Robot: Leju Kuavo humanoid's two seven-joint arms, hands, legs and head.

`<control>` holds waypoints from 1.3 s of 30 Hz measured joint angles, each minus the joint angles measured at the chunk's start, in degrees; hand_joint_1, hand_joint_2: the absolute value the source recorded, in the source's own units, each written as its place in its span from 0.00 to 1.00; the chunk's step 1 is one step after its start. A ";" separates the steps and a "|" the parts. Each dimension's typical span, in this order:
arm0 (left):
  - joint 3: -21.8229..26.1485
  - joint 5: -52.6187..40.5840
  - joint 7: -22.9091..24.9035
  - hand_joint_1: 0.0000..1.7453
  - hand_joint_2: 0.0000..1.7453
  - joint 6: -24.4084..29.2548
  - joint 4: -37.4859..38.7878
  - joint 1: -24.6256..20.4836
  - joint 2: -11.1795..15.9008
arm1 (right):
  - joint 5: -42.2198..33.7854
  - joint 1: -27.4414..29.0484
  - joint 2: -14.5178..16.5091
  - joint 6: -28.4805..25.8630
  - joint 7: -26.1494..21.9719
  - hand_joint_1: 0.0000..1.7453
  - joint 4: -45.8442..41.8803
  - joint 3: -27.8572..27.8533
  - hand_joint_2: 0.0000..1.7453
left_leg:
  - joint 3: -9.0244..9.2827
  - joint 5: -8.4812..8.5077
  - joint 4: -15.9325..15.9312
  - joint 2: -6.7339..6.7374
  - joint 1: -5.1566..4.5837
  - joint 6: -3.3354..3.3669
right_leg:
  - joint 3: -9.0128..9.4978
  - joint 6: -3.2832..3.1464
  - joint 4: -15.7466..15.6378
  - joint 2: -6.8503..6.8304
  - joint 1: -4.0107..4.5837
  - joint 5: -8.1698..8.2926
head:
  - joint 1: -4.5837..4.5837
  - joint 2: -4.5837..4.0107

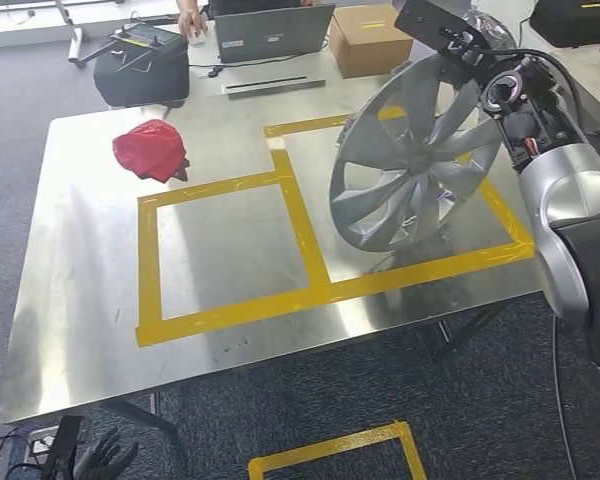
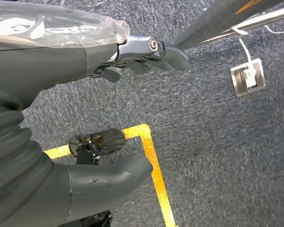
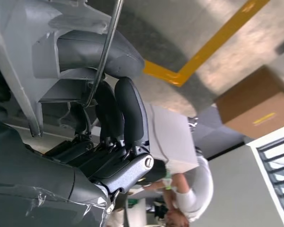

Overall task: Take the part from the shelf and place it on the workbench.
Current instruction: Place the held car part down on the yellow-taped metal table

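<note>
Wheel cover (image 1: 406, 160), silver, multi-spoke, is the part: held tilted on edge over the right taped box of the workbench (image 1: 78, 300), lower rim at or just above the metal top, can't tell if touching. Left to right in head view: left hand (image 1: 104, 458) hangs low beside the table's near-left corner, over the carpet; in the left wrist view its fingers (image 2: 169, 54) are stretched out apart from the thumb, nothing in it. Red cloth (image 1: 150, 150) lies on the far-left part of the top. Yellow tape (image 1: 304, 240) marks two adjoining boxes. Black bag (image 1: 141, 65), laptop (image 1: 274, 35) and cardboard box (image 1: 370, 38) sit along the far edge, a person's hand (image 1: 191, 22) near the laptop. Right hand (image 1: 501, 95) grips the cover at its upper right rim; right wrist view shows dark fingers (image 3: 128, 111) curled round a spoke of the cover, clamped on it. Right arm (image 1: 569, 220) comes in from the right edge.
</note>
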 joint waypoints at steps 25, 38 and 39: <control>-2.23 2.04 -0.84 0.00 1.00 1.25 0.00 -0.35 -0.06 | 10.18 -0.15 -6.63 5.56 4.91 1.00 3.18 2.46 1.00 | 0.62 -0.09 -0.12 0.03 -0.01 0.08 | 0.69 0.13 -0.06 0.03 0.01 -0.10 | -0.04 0.00; -2.41 2.76 -1.36 0.00 1.00 1.42 0.00 -0.35 -0.09 | 11.64 0.02 -0.36 2.11 -2.01 1.00 3.18 3.47 1.00 | 0.64 -0.08 -0.14 -0.01 0.00 0.08 | 0.70 0.13 -0.05 0.02 0.03 -0.11 | -0.09 0.00; -2.41 2.80 -1.36 0.00 1.00 1.47 0.00 -0.34 -0.08 | 11.67 0.02 0.05 2.01 -2.26 1.00 3.18 3.55 1.00 | 0.64 -0.08 -0.14 -0.01 0.00 0.08 | 0.70 0.14 -0.05 0.02 0.03 -0.11 | -0.08 0.00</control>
